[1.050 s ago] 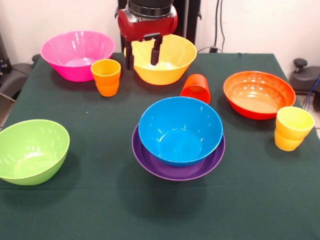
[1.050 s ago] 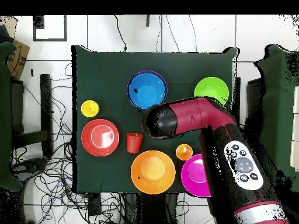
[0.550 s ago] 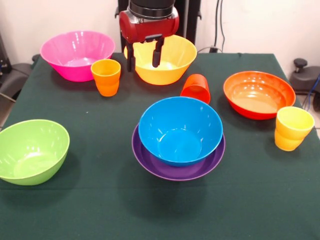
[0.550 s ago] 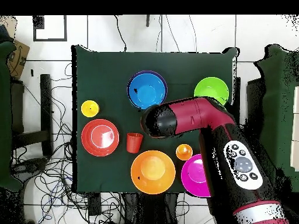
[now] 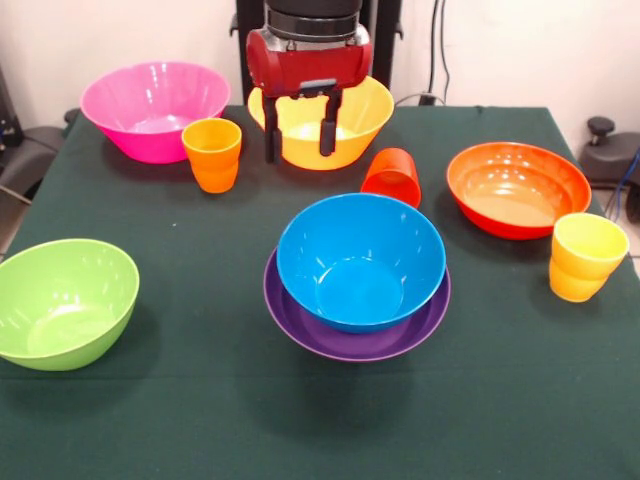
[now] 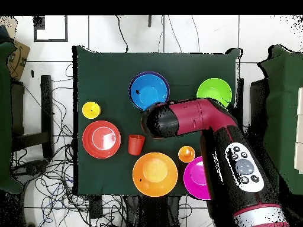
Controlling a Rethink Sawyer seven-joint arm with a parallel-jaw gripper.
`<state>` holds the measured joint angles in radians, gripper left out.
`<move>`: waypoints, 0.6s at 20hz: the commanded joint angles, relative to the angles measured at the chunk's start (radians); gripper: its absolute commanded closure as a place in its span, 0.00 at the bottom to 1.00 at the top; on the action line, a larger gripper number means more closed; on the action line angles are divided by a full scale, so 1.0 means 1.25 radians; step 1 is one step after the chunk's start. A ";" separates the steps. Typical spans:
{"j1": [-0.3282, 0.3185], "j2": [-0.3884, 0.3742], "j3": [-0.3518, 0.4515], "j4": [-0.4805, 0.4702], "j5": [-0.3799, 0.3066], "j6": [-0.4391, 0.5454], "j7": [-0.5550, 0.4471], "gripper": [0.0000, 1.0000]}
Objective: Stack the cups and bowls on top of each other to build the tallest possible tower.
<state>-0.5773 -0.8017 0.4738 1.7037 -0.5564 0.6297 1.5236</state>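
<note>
No writing was legible. The gripper (image 5: 299, 130) hung with fingers (image 5: 270, 135) apart and empty before the yellow bowl (image 5: 355, 110); a blue bowl (image 5: 360, 262) sat in the purple bowl (image 5: 300, 325).

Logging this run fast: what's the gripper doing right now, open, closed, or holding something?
Gripper: open and empty, fingers apart in front of the yellow bowl.
</note>
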 commanded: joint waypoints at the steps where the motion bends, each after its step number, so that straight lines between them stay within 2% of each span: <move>1: 0.040 0.057 -0.053 -0.064 0.054 -0.078 0.216 0.00; 5: 0.045 0.081 -0.061 -0.109 0.072 -0.040 0.193 0.00; 9: 0.045 0.069 -0.065 -0.100 0.071 -0.028 0.176 0.00; 12: 0.039 0.078 -0.060 -0.120 0.077 0.019 0.146 0.00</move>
<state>-0.5419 -0.7769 0.4344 1.6123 -0.4705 0.5734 1.6395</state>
